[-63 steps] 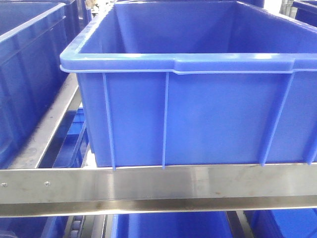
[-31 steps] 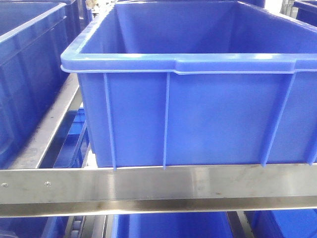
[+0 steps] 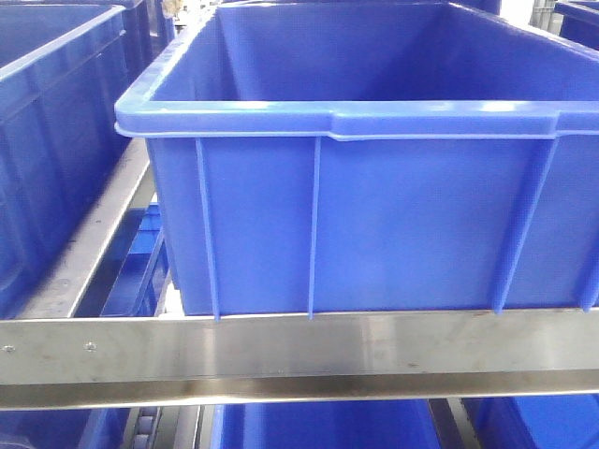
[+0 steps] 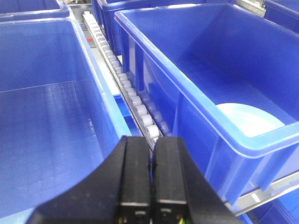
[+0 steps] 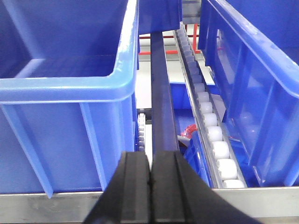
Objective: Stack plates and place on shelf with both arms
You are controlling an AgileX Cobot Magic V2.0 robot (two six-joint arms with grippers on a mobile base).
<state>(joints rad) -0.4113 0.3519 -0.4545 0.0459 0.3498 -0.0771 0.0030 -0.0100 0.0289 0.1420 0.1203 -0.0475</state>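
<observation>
both grippers, left (image 4: 150,186) and right (image 5: 150,186), hang closed and empty at the shelf (image 3: 299,351), one plate (image 4: 250,120) lying inside a blue crate (image 4: 187,93), apparently awaiting pickup.

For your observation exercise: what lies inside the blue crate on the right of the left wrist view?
A pale plate lies on the crate floor; the near wall hides its front edge, so a second plate cannot be ruled out.

Crates (image 3: 374,215) crowd rail (image 3: 299,355) (gaps narrow).
</observation>
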